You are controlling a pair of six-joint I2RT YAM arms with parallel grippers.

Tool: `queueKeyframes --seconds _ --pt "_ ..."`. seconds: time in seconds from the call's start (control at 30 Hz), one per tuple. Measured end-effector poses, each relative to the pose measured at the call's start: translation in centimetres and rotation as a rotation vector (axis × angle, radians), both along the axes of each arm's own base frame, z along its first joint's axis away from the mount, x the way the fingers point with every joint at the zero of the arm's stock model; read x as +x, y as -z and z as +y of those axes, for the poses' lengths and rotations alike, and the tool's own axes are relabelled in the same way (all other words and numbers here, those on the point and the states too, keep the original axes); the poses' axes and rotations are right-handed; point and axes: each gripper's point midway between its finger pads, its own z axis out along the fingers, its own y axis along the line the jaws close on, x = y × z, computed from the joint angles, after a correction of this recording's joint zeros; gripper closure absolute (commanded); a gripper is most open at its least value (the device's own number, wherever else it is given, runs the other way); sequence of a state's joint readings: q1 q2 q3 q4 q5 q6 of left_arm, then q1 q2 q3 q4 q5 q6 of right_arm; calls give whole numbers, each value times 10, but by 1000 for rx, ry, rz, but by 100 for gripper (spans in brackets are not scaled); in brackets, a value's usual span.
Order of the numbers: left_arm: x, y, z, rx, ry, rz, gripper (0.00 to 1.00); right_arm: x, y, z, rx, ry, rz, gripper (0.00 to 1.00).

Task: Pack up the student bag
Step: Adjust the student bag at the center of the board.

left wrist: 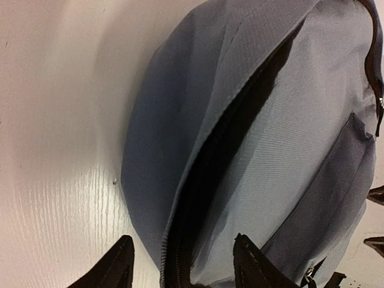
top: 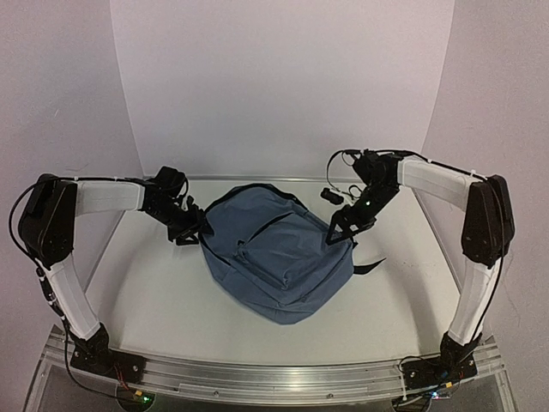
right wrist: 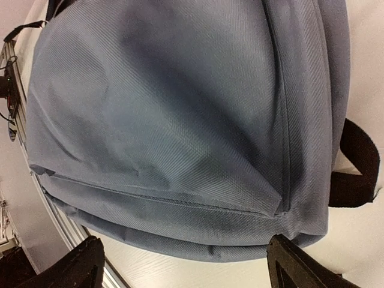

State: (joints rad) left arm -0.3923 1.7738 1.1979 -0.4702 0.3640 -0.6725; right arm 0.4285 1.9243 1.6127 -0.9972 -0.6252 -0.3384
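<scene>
The student bag (top: 274, 253), slate-blue fabric, lies flat in the middle of the white table. Its main zipper (left wrist: 210, 174) gapes as a dark slit along the top. My left gripper (top: 190, 232) is at the bag's left edge. In the left wrist view its fingers (left wrist: 123, 267) stand apart, straddling the zippered rim (left wrist: 174, 252) without pinching it. My right gripper (top: 340, 233) hovers at the bag's right side. In the right wrist view it (right wrist: 192, 264) is wide open, with the bag's seamed edge (right wrist: 180, 222) just beyond the fingertips.
A black strap (top: 371, 265) sticks out from the bag's right side, also seen as a strap (right wrist: 354, 165) in the right wrist view. A metal rail (top: 274, 373) runs along the near table edge. White walls enclose the back and sides.
</scene>
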Motion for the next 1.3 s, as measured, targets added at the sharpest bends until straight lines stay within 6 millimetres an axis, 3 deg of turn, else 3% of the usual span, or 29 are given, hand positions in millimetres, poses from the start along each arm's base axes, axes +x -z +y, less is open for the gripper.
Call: queueKeyframes --seconds 0.17,0.27,0.33,0.43,0.53,0.6,0.67,0.83,0.93,1.0,1.03,1.1,1.2,1.27,1.3 --pt "-5 4 4 18 -29 30 42 39 -27 9 50 9 -100 7" --pt "-2 6 5 40 -26 39 45 48 -25 6 46 12 -115 7" --pt "10 5 0 43 -12 36 51 51 -19 4 33 11 -107 7" --pt "26 6 -12 19 18 16 64 67 -10 7 25 15 -105 8" --pt "24 8 -16 -3 34 29 85 89 1 17 39 22 -113 11" --pt "25 7 -19 -20 38 34 96 91 10 20 45 22 -96 13" --pt "27 5 -25 -37 51 38 100 89 17 21 45 22 -73 15" --pt "29 0 -44 10 142 2 100 95 25 18 19 38 -82 27" --pt "8 1 -70 83 263 -29 100 116 32 20 -5 64 -133 46" --pt "-21 7 -93 116 364 -24 96 132 38 24 -13 78 -160 66" --pt "-39 12 -104 125 415 -16 88 139 41 26 -17 81 -174 71" --pt "-76 13 -122 91 502 5 72 147 45 34 -10 79 -177 73" --pt "-138 2 -135 14 614 45 47 163 38 55 39 63 -227 62" --pt "-155 -14 -129 -12 628 30 35 168 28 69 80 48 -257 44" --pt "-153 -28 -124 -26 606 2 33 168 20 79 115 35 -274 36"
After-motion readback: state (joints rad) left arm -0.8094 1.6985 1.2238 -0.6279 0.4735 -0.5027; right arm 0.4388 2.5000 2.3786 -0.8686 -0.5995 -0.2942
